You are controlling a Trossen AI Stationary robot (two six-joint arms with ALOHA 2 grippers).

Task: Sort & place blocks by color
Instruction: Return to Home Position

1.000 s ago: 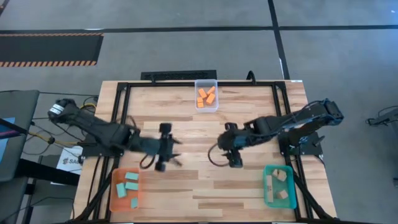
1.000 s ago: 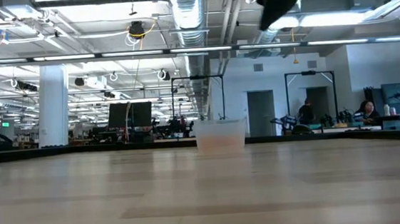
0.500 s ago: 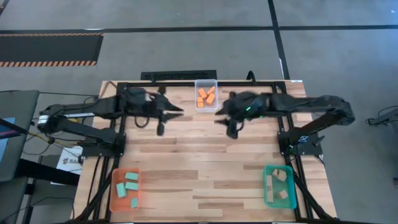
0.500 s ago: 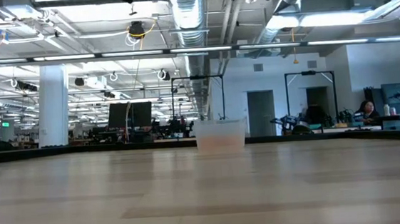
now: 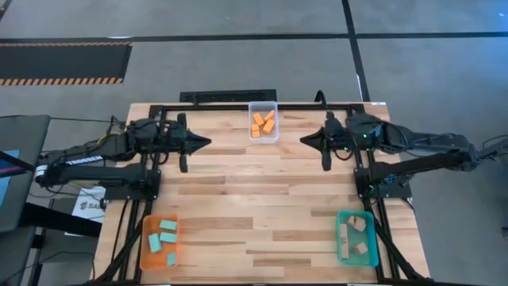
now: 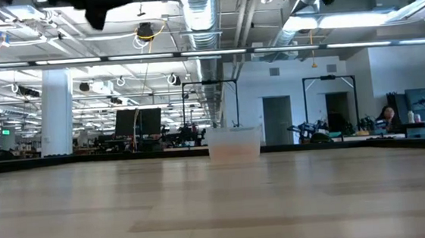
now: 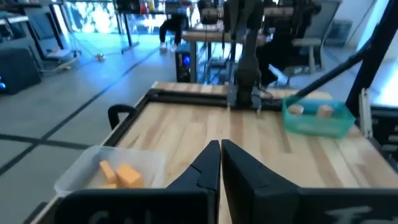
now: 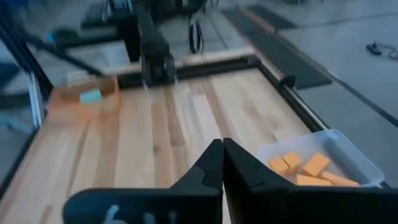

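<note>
Blocks (image 5: 258, 121): all apparently sitting sorted in trays (image 5: 263, 103), none showing loose. Left claw (image 5: 205, 144), right claw (image 5: 305, 141): hanging closed, holding nothing.

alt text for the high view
Top-down: orange blocks sit in the clear tray, teal blocks in the orange tray, tan blocks in the teal tray. The left gripper and right gripper, both shut, face each other across the wooden table.
</note>
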